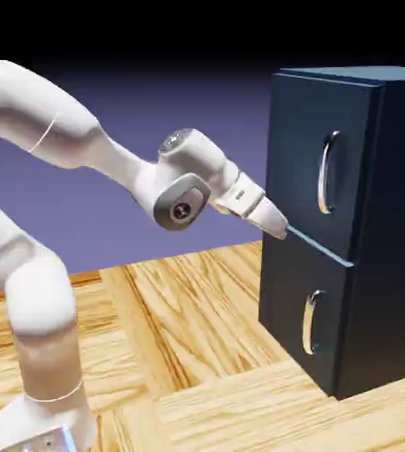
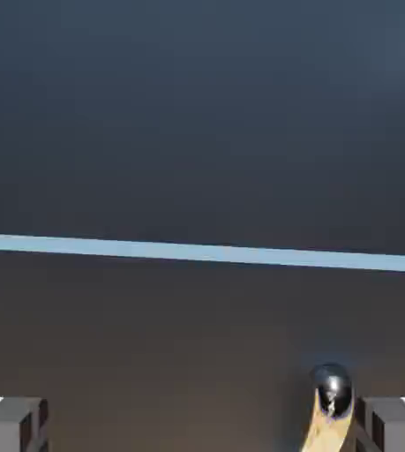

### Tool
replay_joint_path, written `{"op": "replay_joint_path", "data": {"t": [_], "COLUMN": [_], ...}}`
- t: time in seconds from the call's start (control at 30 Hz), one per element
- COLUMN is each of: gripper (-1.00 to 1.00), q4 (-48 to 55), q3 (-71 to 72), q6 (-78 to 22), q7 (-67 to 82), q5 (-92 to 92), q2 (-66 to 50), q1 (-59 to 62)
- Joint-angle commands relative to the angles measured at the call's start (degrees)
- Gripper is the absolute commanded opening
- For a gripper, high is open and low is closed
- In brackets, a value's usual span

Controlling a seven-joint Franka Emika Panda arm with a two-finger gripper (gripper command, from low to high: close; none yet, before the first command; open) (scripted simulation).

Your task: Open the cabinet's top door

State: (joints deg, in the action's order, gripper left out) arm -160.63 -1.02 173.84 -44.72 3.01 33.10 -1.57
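The dark navy cabinet [image 1: 398, 221] stands at the exterior view's right, its top door [image 1: 307, 115] flush with the front. A long curved silver handle [image 1: 327, 172] runs down that door. My gripper [image 1: 278, 224] points at the cabinet's front near the seam between the two panels, below and left of the handle and apart from it. In the hand view the grey fingertips [image 2: 11, 422] sit far apart at the bottom corners, open, with nothing between them. The pale blue seam [image 2: 202, 252] crosses that view, with the top door [image 2: 202, 115] above it.
Under the seam is the shorter lower panel [image 1: 298, 291] with its own small silver handle [image 1: 311, 322]; a shiny handle end [image 2: 332, 388] shows low right in the hand view. The cabinet rests on a wooden table [image 1: 197, 353].
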Motion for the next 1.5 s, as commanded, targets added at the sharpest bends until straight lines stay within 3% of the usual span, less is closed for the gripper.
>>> {"op": "replay_joint_path", "data": {"t": [0.0,1.47], "gripper": [0.00,0.00], "q4": [0.3,13.7], "q3": [-0.8,-38.1], "q6": [-0.1,-6.4], "q7": [-1.9,-84.3], "q5": [2.5,112.1], "q2": [0.4,16.5], "q1": [-0.7,-32.9]}}
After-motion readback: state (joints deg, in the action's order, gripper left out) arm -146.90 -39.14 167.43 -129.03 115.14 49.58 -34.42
